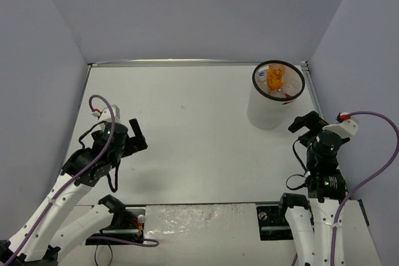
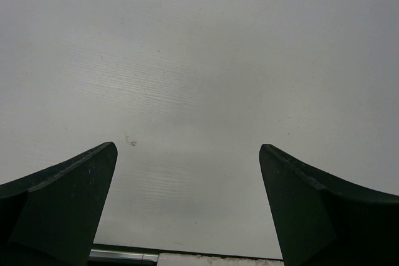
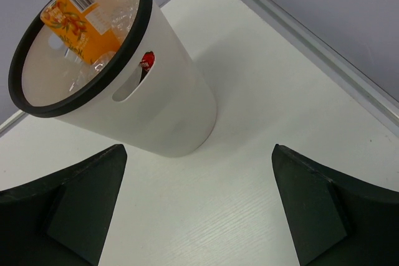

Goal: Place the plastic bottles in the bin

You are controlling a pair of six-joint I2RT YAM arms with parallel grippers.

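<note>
I judge the job to be about finished, so the step to do well now is drawing both arms back without clipping the bin (image 1: 265, 115). My left gripper (image 2: 187, 149) hangs spread wide over the table (image 1: 187, 129), nothing between its fingers, and my right gripper (image 3: 198, 151) is likewise splayed and empty, facing the bin's wall. The bin stands upright at the far right corner, holding the orange bottle (image 3: 80, 18), a red cap (image 3: 147, 61) and clear plastic; I cannot count all five

White table (image 1: 199, 135); bin (image 1: 265, 113) upright at far right corner.
</note>
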